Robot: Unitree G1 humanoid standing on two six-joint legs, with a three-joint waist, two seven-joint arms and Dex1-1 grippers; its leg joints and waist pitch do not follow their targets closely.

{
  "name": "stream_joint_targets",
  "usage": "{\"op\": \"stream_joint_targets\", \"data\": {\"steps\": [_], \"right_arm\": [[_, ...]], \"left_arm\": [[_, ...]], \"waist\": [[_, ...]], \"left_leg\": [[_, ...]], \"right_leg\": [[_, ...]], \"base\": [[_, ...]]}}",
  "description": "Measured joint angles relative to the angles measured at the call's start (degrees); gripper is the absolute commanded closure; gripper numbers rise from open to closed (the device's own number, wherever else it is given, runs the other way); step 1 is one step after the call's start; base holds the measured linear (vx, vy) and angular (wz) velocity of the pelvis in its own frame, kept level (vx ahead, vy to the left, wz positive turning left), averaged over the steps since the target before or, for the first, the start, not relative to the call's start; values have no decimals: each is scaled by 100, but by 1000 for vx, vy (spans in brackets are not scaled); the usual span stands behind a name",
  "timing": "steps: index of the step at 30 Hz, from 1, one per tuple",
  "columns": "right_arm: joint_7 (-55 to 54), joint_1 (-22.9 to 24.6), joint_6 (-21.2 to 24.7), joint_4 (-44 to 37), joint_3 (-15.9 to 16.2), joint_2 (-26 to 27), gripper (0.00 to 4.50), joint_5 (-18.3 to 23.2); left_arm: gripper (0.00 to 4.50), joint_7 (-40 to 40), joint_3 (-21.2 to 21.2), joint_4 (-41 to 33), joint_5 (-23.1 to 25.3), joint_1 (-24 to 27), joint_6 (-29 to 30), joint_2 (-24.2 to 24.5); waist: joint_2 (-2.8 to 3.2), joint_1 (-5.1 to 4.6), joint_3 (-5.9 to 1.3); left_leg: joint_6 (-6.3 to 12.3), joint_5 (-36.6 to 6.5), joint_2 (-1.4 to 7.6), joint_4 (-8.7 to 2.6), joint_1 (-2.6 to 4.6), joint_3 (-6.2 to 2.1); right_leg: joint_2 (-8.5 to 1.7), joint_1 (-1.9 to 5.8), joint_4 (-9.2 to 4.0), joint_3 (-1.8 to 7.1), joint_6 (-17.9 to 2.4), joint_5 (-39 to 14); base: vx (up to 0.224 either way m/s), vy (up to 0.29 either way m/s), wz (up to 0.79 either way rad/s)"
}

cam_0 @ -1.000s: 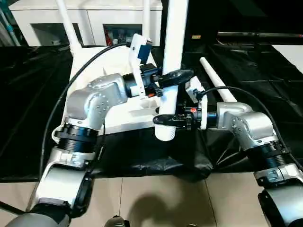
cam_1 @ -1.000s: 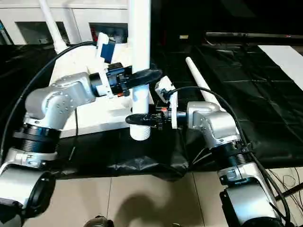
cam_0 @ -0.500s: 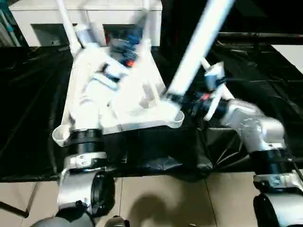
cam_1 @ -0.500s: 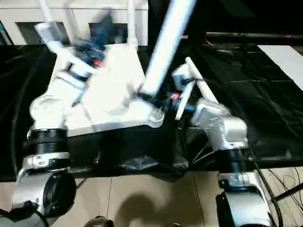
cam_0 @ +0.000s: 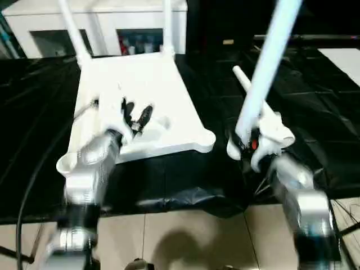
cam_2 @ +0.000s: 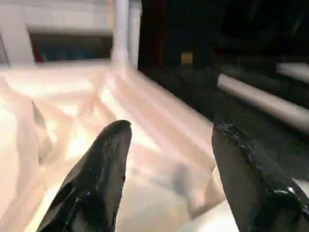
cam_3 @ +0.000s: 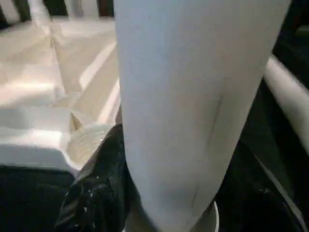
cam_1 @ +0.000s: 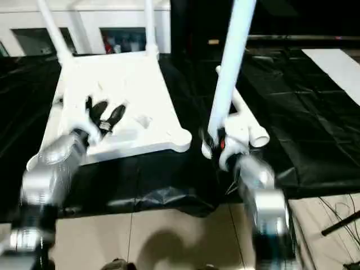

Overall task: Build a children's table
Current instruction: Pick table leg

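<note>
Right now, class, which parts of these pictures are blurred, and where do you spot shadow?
Left eye view: both forearms smear, the held leg streaks; a shadow lies on the floor. Left wrist view: the tabletop glows soft. Right wrist view: the leg looms unfocused.

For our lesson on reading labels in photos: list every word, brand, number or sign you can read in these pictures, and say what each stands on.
No text can be read in any view.
Cabinet: coloured items behind its glass doors, too blurred to read.
Table top, held leg, left gripper and right gripper: no visible lettering.
</note>
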Motion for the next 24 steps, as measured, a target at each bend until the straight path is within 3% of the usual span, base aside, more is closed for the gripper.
{"op": "stream_joint_targets", "data": {"steps": [5, 8, 9, 11, 13, 15, 17, 21, 23, 24], "right_arm": [[-207, 413, -248, -285, 144, 94, 262, -42], [-213, 399, -243, -292, 147, 173, 262, -70], [-212, 385, -244, -295, 144, 168, 262, -71], [-217, 374, -259, -305, 111, 138, 262, -90], [-211, 368, -317, -307, 108, 107, 262, -92], [-205, 349, -319, -307, 112, 76, 262, -87], [-127, 333, -359, -300, 241, -22, 262, -109], [-70, 304, -368, -287, 366, 118, 262, -102], [-17, 306, -379, -287, 366, 85, 262, -95], [-9, 310, -379, -287, 365, 74, 262, -95]], "left_arm": [[150, 157, -182, -467, 160, 377, -138, -174], [150, 213, -365, -459, 249, 583, -147, -196], [150, 227, -423, -460, 267, 598, -147, -205], [150, 244, -471, -470, 276, 602, -152, -250], [150, 291, -451, -519, 276, 613, -151, -262], [150, 314, -403, -593, 275, 659, -151, -268], [150, 361, -318, -648, 277, 717, -151, -247], [150, 422, -195, -673, 280, 808, -151, -178], [150, 431, -204, -700, 279, 812, -151, -192], [150, 429, -217, -701, 279, 812, -151, -194]], "waist": [[0, -56, -1], [6, -142, 12], [6, -177, 21], [50, -292, 30], [57, -411, 40], [47, -468, 40], [45, -484, 40], [20, -479, 34], [21, -483, 9], [27, -474, 0]], "left_leg": [[-2, -3, -5, -13, 17, 5], [-3, -5, -5, -97, 145, 3], [-2, -6, -22, -122, 159, -45], [1, -8, -34, -134, 152, -192], [2, -9, -60, -118, 69, -363], [20, -20, -110, -101, 39, -431], [31, -26, -87, -93, 111, -397], [71, -106, -100, -115, 268, -284], [85, -162, -118, -117, 284, -229], [128, -171, -125, -106, 240, -187]], "right_leg": [[-1, 8, -14, 12, 58, -25], [8, 125, -113, -9, 74, -35], [-19, 191, -151, -84, 93, -46], [-41, 378, -317, -335, 109, -59], [-83, 514, -394, -556, 124, -82], [-148, 601, -406, -661, 140, -97], [-141, 652, -402, -598, 179, -134], [-17, 732, -374, -236, 61, -250], [-21, 766, -346, -160, 62, -331], [-22, 776, -362, -157, 93, -350]], "base": [[0, 0, 0], [0, 0, 0], [0, 0, 0], [9, 10, 15], [15, 15, 38], [51, 2, 52], [83, -6, 47], [102, 2, 10], [135, 15, 1], [119, 23, 0]]}}
